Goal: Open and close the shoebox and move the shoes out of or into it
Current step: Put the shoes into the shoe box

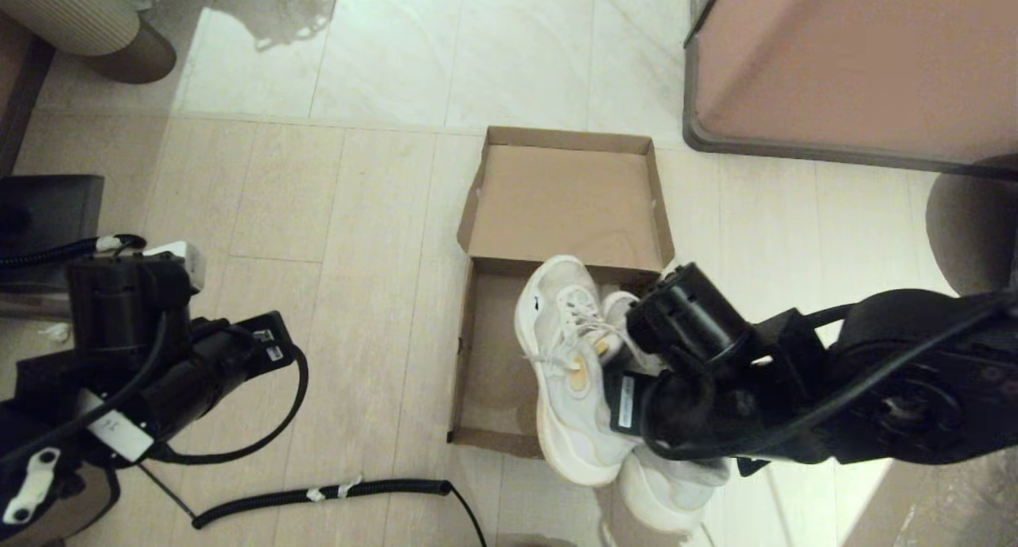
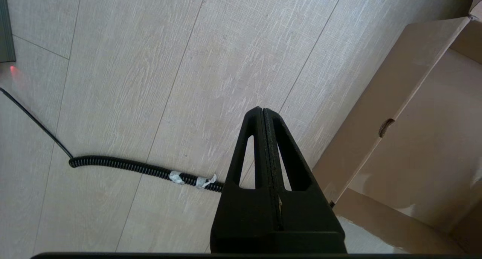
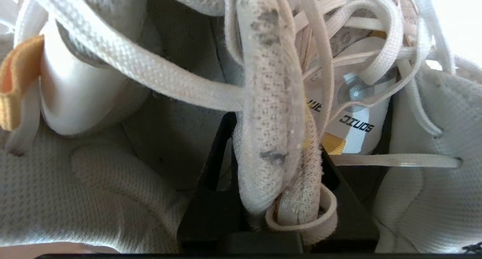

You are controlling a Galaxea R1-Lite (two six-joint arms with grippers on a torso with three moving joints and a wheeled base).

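On floor ahead: shoebox (image 1: 557,213) open, hinged lid laid flat on far side, base nearer robot. Shoes (image 1: 569,372) held up over base's right near corner, heels out past near wall. Right end effector (image 3: 276,198) among laces, fingers clamped on padded edges of shoes. Left end effector (image 2: 263,146) hangs over bare floor left of box, fingers pressed together, gripping nothing. Coiled black cable (image 2: 143,168) lies on floor below it.

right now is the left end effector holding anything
No, the left end effector is shut on nothing, hovering over bare floor beside the shoebox.
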